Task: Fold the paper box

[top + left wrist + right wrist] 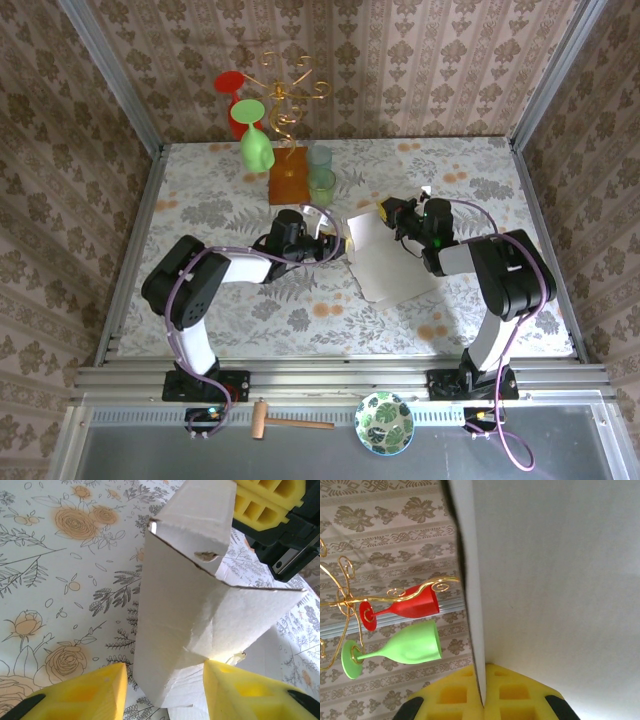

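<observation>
**Top external view.** The paper box [385, 262] lies on the flower-print table [220, 200], about mid-table and between the two arms. The left gripper [338, 246] extends in from the left and meets the box at its left edge. The right gripper [392, 214] is at the box's far corner. Near the box, on its far side, stand an orange block [289, 186] carrying a gold wire rack [285, 90] and two pale green cups [320, 178]. From this height neither grip can be judged.

**Left wrist view.** A wall of the card stands upright between the left gripper's yellow fingers [85, 697]. The fingers are spread, and a thin strip of table shows between the left-hand finger and the card, so this gripper is released and not clamping. A flap bends off to the right, and more of the sheet lies flat below. The right gripper's yellow pads [267, 497] sit at the far top end of the raised wall. The creases and the standing wall are plain here, whereas from above the box reads as a flat sheet.

**Right wrist view.** The right gripper's two fingers are pressed together with the thin card edge between them, so it is clenched on the box. The sheet rises from the pads across the right side. To the left, a red glass [415, 605] and a green glass [405, 650] hang on the rack against the patterned wall [385, 510].
</observation>
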Controlling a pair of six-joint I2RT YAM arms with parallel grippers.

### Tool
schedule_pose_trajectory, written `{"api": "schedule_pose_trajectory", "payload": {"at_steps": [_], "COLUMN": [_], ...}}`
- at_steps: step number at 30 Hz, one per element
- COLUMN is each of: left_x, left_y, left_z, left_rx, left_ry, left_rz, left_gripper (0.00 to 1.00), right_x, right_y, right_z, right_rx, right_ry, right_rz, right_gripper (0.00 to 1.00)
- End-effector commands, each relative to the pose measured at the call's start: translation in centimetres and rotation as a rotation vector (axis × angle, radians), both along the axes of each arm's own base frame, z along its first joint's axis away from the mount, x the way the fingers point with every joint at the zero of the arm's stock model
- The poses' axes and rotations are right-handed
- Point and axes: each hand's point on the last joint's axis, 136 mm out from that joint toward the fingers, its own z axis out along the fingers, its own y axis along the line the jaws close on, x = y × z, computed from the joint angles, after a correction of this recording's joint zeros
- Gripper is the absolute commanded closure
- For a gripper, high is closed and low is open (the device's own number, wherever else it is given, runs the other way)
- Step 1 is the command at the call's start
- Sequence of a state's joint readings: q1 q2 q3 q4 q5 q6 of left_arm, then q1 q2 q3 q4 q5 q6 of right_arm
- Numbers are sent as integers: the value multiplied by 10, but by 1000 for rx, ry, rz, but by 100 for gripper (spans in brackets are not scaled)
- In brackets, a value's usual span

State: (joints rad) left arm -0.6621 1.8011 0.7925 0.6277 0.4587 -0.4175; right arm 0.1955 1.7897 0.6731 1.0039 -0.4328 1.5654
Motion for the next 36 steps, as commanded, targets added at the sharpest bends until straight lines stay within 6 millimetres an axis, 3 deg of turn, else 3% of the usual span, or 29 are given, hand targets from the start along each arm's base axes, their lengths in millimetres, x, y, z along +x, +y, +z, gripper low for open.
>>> {"api": "schedule_pose_trajectory", "payload": {"at_steps": [1, 14, 18, 25, 31, 36], "left_x": [6, 2, 1, 18, 28, 37], "left_y": [-5, -19, -19, 13, 31, 47], "left_z": [2, 3, 1, 14, 23, 18], "left_rx": [22, 74, 110, 158, 170, 179], "left_ry": [-46, -98, -120, -172, -188, -168], "left_rz": [2, 13, 48, 220, 249, 273], "left_gripper": [55, 54, 53, 52, 51, 51], "right_x": [-4, -11, -10, 6, 25, 34], "right_y": [0, -4, -2, 6, 29, 41], "right_z": [-8, -8, 0, 23, 33, 25], "right_rx": [-8, 24, 25, 61, 96, 96], "right_ry": [-24, -104, -139, -183, -209, -205], "right_rz": [25, 61, 90, 88, 101, 124], "right_gripper": [100, 100, 100, 100, 100, 100]}}
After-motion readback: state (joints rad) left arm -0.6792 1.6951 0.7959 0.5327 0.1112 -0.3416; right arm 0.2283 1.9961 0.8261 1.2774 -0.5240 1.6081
